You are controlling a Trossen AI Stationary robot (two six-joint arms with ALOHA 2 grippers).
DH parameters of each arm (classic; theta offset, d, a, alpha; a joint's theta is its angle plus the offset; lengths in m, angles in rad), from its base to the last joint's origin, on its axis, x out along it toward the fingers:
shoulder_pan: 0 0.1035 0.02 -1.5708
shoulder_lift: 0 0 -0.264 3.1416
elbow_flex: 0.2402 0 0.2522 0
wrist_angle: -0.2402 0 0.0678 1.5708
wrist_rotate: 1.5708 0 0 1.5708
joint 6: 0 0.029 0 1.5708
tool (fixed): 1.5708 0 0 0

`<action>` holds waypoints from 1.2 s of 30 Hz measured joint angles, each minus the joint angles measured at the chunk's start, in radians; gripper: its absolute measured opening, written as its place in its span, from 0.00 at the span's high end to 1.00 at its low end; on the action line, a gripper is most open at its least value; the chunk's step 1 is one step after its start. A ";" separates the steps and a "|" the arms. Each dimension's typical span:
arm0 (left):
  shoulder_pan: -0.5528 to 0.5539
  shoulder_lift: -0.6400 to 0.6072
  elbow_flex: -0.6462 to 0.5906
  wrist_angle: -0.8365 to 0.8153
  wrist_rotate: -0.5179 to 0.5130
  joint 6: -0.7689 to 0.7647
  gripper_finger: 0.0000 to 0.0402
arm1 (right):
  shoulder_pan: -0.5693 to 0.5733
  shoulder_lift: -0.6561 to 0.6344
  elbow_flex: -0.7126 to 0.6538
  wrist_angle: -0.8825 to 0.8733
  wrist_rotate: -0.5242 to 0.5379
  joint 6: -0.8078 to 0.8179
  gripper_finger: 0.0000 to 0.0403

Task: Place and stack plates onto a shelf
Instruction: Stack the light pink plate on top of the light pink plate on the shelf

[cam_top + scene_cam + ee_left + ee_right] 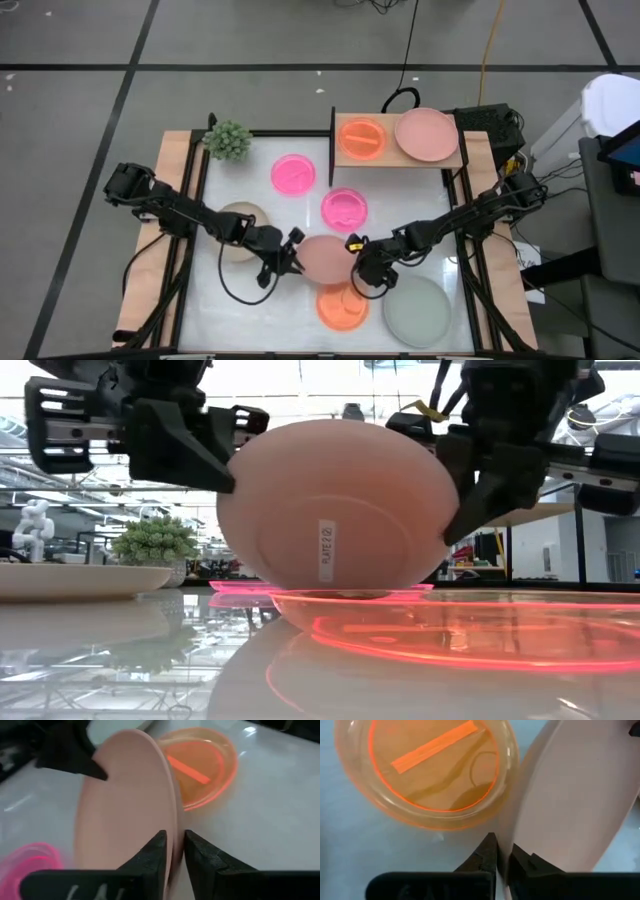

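Note:
A dusty-pink plate [325, 258] stands tilted at mid-table, its underside with a white label [326, 550] facing the near edge. My right gripper [503, 847] is shut on its right rim. My left gripper [174, 845] is at its left rim, its fingers slightly parted on either side of the edge. The shelf [455, 160] at the far right carries an orange plate [360, 138] and a salmon-pink plate [427, 133]. Flat on the table lie two magenta plates [293, 174] [344, 208], an orange plate [343, 305], a grey-green plate [417, 310] and a beige plate [240, 228]. My left gripper has the plate's left rim [172, 827] between its fingers, coming slanting down from the table's left; whether the fingers touch it I cannot tell. My right gripper pinches the plate's right rim [506, 832], one finger on each face, slanting down from the table's right. The plate is tilted about halfway to upright; whether its lower edge [340, 590] rests on the table I cannot tell.
A small green plant [228, 140] stands at the far left corner. The near orange plate [450, 630] lies just in front of the held plate. Wooden side rails [150, 260] run along both table sides, and the shelf has a black upright [332, 130] at its left end.

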 joint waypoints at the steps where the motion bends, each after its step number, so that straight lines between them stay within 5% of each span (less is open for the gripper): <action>1: -0.004 0.000 0.000 0.009 -0.023 0.000 0.80 | 0.000 0.000 0.000 0.004 0.002 0.008 0.99; 15: -0.114 -0.002 0.003 0.198 -0.333 -0.025 0.29 | 0.001 -0.046 0.005 0.032 0.103 0.103 1.00; 25: -0.206 -0.151 0.005 0.272 -0.433 -0.163 0.22 | 0.062 -0.165 0.004 -0.114 0.219 0.348 1.00; 29: -0.238 -0.193 0.003 0.250 -0.568 -0.253 0.22 | 0.098 -0.214 0.012 -0.181 0.271 0.420 1.00; 36: -0.268 -0.201 0.002 0.141 -0.703 -0.390 0.22 | 0.134 -0.235 0.182 -0.480 0.363 0.519 1.00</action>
